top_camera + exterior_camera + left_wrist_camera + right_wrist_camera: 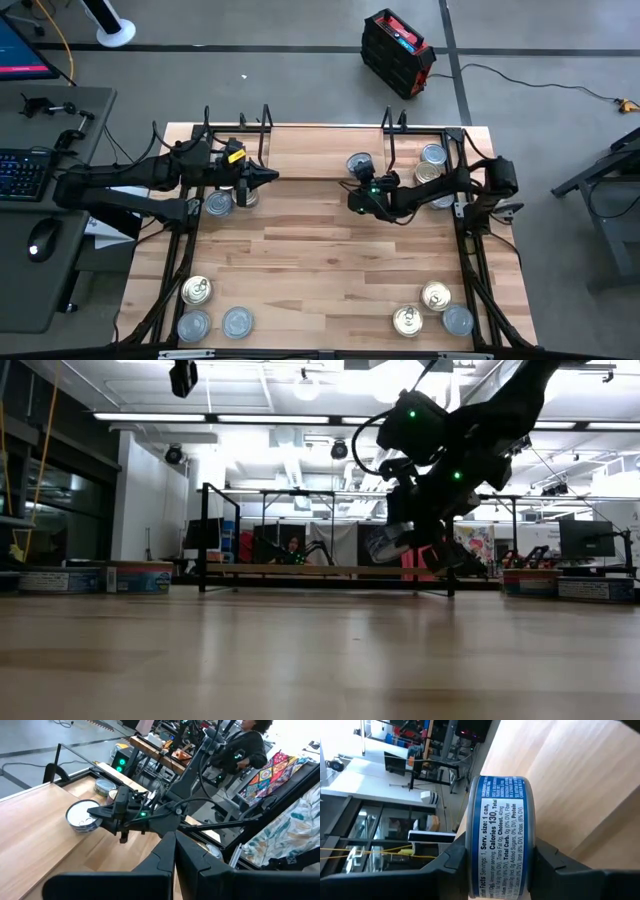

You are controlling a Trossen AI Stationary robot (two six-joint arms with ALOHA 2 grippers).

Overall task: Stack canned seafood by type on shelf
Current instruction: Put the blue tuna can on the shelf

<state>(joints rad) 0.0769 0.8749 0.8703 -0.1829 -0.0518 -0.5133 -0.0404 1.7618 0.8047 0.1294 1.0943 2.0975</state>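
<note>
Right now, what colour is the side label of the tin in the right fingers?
Blue with white print, on the tin; the right wrist view shows it best.

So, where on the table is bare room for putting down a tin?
The wide middle of the table is bare, between the front-left tins and front-right tins. The shelf is crowded beside both arms.

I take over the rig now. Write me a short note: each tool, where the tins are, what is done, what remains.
Right tool: shut on a blue-labelled tin, held above the table near the shelf.
Left tool: shut, empty, at the shelf's left side.
Done: some tins already sit at both shelf ends.
Left: three tins at the front left, three at the front right.
</note>
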